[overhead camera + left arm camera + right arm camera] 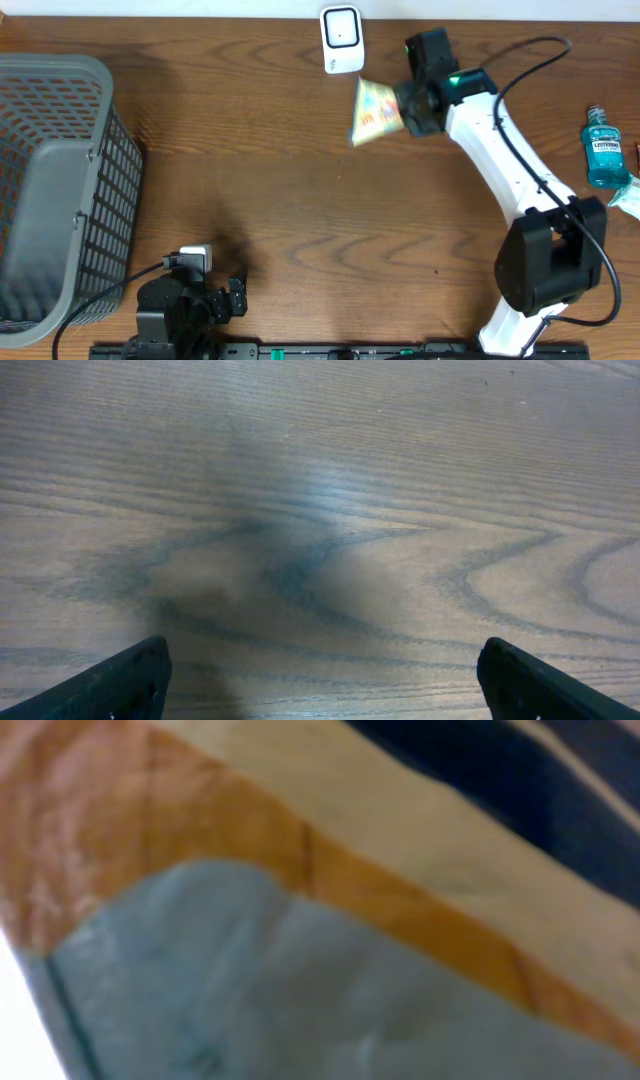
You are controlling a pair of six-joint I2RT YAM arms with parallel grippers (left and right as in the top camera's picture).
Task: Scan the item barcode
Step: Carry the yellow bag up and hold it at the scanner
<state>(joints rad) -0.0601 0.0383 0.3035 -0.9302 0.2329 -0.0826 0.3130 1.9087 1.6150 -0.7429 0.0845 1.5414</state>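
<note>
Wood grain is all that lies beneath the left arm (190, 298), parked at the near edge of the surface (300, 220). The left jaws stand fully apart with nothing between them, their dark fingertips (110, 685) at the bottom corners of the wrist view. That arm poses little risk where it sits.

Farther out, the right arm (500, 150) reaches across to the far side. The right jaws are closed tight on one edge of the colourful snack packet (375, 112), which is held clear of the wood just beside the white scanner (341, 38). The right wrist view shows only a blurred close-up of the wrapper (300, 920).

The likely failures, as I judge them:
- No barcode can be made out in any view, so it may face away from the scanner window and never read.
- The grip is a thin pinch on a soft packet. It could sag or twist, or a crease could spoil the code.
- The packet is so near the scanner that a small push could knock the scanner over.

The grey basket (120, 170) and the mouthwash bottle (604, 150) sit well clear.
</note>
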